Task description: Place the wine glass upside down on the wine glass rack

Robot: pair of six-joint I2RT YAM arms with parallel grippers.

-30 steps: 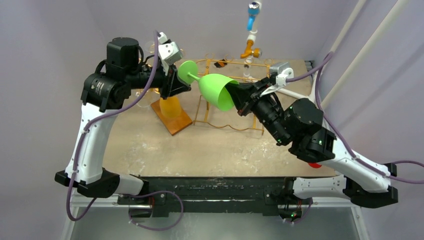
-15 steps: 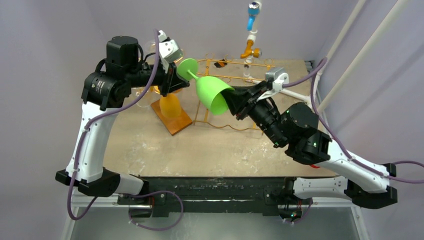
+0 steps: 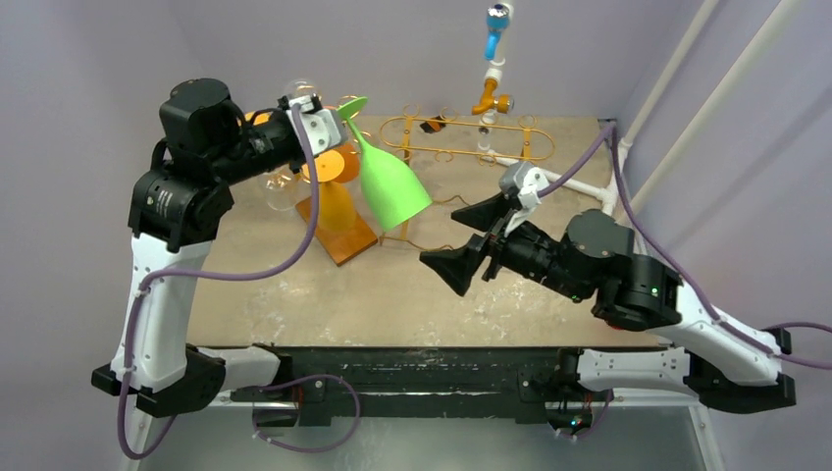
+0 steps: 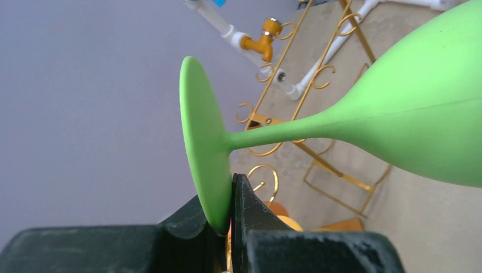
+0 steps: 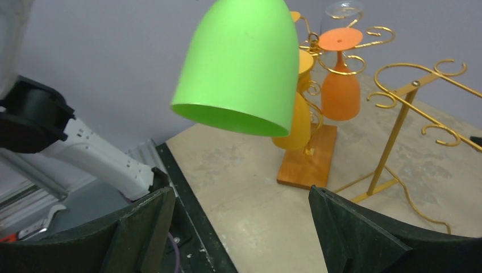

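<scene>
The green wine glass (image 3: 390,183) hangs in the air with its mouth down and a little tilted, foot uppermost. My left gripper (image 3: 332,116) is shut on the rim of its foot (image 4: 206,148); the stem and bowl (image 4: 415,108) run off to the right. Just left of it stands the wine glass rack (image 3: 342,239), gold hooks on a wooden base (image 5: 307,163), bearing an orange glass (image 5: 340,90) and a yellow one (image 5: 296,129) upside down. My right gripper (image 3: 471,238) is open and holds nothing, below and right of the green bowl (image 5: 243,63).
A bare gold wire frame (image 3: 469,127) with curled hooks stands at the back middle, its post (image 5: 393,128) right of the wooden base. A blue and orange tap on white pipe (image 3: 491,69) rises behind it. A clear glass foot (image 5: 344,8) shows above the hooks.
My right gripper has let go of the green bowl, opened wide and drawn back toward the near edge. The left arm has swung the glass left and turned its mouth downward.
</scene>
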